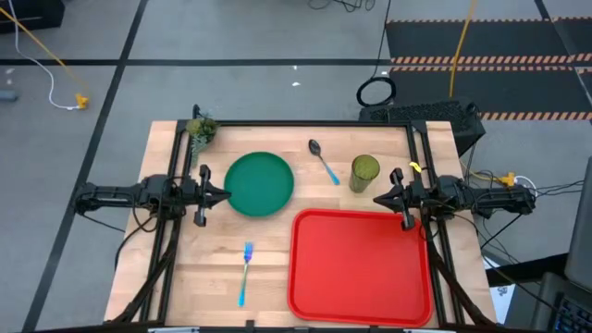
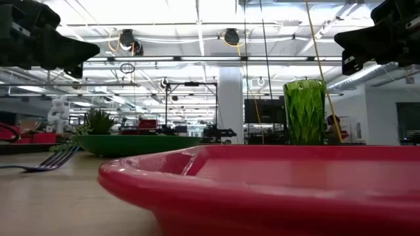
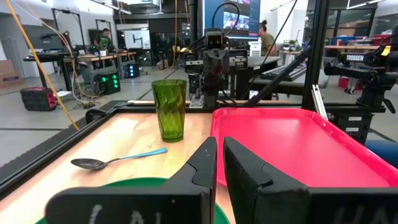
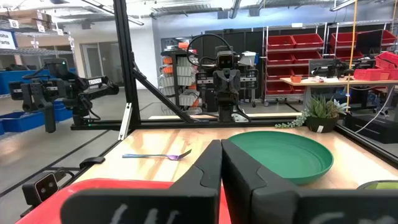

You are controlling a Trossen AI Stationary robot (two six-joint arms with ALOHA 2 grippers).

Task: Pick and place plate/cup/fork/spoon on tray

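Observation:
The dark-green plate (image 1: 259, 183) lies flat on the table left of centre; it also shows in the right wrist view (image 4: 283, 154). The olive-green cup (image 1: 363, 172) stands upright at the back right and shows in the left wrist view (image 3: 169, 109). The spoon (image 1: 324, 162) lies between plate and cup. The fork (image 1: 246, 271) lies near the front left. The red tray (image 1: 361, 264) lies at the front right. My left gripper (image 1: 226, 195) hovers shut at the plate's left rim. My right gripper (image 1: 377, 199) hovers shut above the tray's far edge, near the cup.
A small potted plant (image 1: 201, 129) stands at the table's far left corner. Black frame rails (image 1: 296, 123) run along the table's far edge and both sides. Bare wood lies between the fork and the tray.

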